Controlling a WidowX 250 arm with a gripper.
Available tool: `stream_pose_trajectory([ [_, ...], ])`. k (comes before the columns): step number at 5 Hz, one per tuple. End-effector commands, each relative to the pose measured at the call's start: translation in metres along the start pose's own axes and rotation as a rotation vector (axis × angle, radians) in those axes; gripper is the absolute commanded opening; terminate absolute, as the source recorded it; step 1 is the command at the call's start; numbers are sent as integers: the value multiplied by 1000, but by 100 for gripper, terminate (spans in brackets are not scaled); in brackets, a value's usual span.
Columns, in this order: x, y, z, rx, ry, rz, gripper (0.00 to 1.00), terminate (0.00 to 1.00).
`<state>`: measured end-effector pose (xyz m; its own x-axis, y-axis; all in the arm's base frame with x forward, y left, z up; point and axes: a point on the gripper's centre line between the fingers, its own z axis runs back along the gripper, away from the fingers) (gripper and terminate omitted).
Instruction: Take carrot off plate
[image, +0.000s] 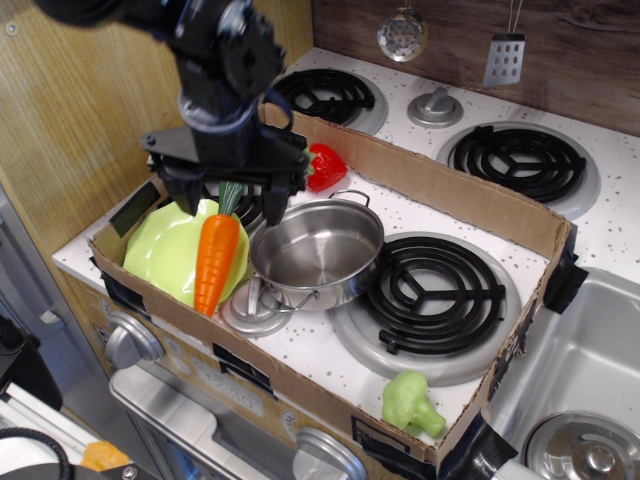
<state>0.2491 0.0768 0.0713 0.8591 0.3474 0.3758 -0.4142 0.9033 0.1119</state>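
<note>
The orange carrot (216, 260) lies on the lime-green plate (168, 250) at the left end of the cardboard box, its dark-green stem (232, 196) pointing toward the back. My gripper (228, 207) hangs open just above the stem end of the carrot, one finger (186, 206) over the plate's back rim and the other (272, 208) beside the steel pot. Nothing is between the fingers.
A steel pot (318, 254) stands right of the plate, a grey stove knob in front of it. A red toy strawberry (325, 166) lies at the back, a green broccoli (411, 402) front right. Cardboard box walls (450, 190) surround the area.
</note>
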Motion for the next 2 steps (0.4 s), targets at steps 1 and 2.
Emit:
stream_pose_trajectory([
  [1, 1, 16, -16, 5, -46, -51, 100, 0],
  [2, 1, 21, -21, 16, -59, -79, 100, 0],
])
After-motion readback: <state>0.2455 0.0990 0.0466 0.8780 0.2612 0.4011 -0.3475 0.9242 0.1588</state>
